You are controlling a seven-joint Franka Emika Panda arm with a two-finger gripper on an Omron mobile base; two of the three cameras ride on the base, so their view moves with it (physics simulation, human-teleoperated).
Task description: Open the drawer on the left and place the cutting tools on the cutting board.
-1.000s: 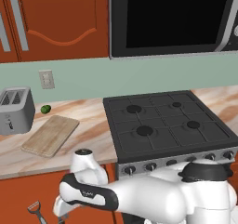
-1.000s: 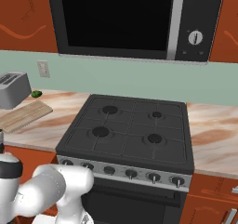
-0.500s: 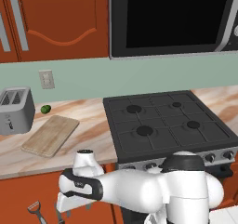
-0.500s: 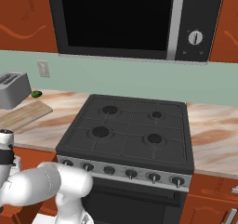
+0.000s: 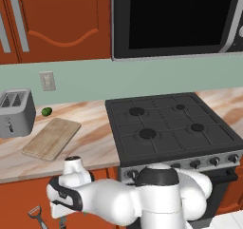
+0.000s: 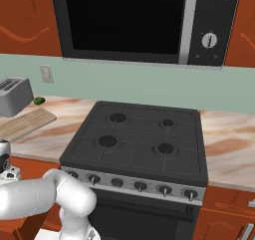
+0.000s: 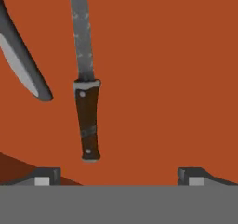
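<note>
Kitchen of red-brown cabinets: stove (image 5: 171, 128) at centre, marbled counter (image 5: 95, 138) to its left carrying a toaster (image 5: 16, 111), a tan board (image 5: 50, 138) and a small green fruit (image 5: 46, 111). Below the counter the drawer (image 7: 162, 79) is open, the arm bent down into it. On its floor lies the knife (image 7: 86, 97), with the grey tool (image 7: 23, 65) near it, apart. The gripper (image 7: 118, 176) hangs over the drawer floor, jaws spread wide and empty, knife handle off to one side between them. Knife looks light, stiff, thin and flat, likely slippery; pinch the dark handle across its width. Its long axis runs away from the hand, blade pointing away, handle nearest
</note>
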